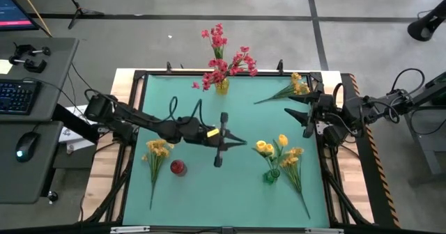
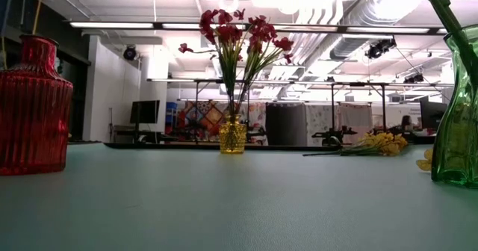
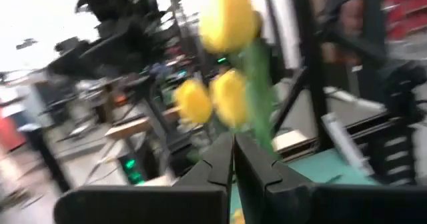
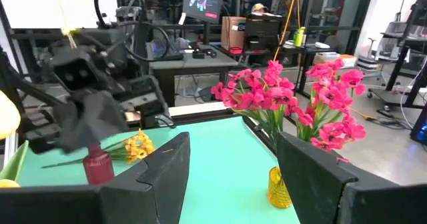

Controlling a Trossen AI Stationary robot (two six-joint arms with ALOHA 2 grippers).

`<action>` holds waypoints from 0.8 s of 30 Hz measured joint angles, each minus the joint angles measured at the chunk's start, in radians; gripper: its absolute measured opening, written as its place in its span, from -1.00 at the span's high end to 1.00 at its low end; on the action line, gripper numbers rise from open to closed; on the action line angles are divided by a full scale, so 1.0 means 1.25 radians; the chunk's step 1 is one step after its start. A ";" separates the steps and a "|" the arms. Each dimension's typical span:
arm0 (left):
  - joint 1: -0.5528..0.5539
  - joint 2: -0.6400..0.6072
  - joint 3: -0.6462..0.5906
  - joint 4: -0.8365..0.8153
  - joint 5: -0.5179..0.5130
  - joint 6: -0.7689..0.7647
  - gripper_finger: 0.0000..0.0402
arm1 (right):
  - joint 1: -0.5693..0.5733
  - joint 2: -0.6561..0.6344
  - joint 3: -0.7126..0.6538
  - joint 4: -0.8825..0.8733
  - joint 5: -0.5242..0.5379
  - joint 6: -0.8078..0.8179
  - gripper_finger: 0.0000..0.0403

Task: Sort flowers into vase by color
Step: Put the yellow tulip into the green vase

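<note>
Teal surface (image 1: 230, 185): red-pink flowers (image 1: 226, 56) sit sorted in yellow vase (image 1: 221, 88) | yellow tulips (image 1: 270, 147) in green vase (image 1: 270, 176) | left hand (image 1: 224, 149) closed, empty, mid-surface | right hand (image 1: 298, 120) open, waiting beside orange spray (image 1: 296, 86), your likeliest next pick | red vase (image 1: 178, 168) empty beside second orange spray (image 1: 157, 150).

the high camera looked straight down on the whole green table (image 1: 209, 185). the low camera sat at tabletop height, facing level across to the yellow vase (image 2: 232, 137) and the room behind it. the right wrist camera looked past its own fingers (image 4: 170, 174) at that same yellow vase. the left wrist camera sat close against yellow buds (image 3: 227, 24).
</note>
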 joint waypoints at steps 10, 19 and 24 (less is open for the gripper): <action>0.002 0.008 0.086 -0.065 0.032 0.001 1.00 | 0.000 0.000 0.000 0.000 0.001 -0.004 -0.05; 0.006 0.101 0.187 -0.091 0.041 0.002 1.00 | 0.000 0.000 0.000 -0.004 0.001 0.015 -0.05; 0.006 0.155 0.250 -0.105 0.035 0.006 1.00 | 0.000 0.004 0.000 -0.007 0.000 0.029 -0.05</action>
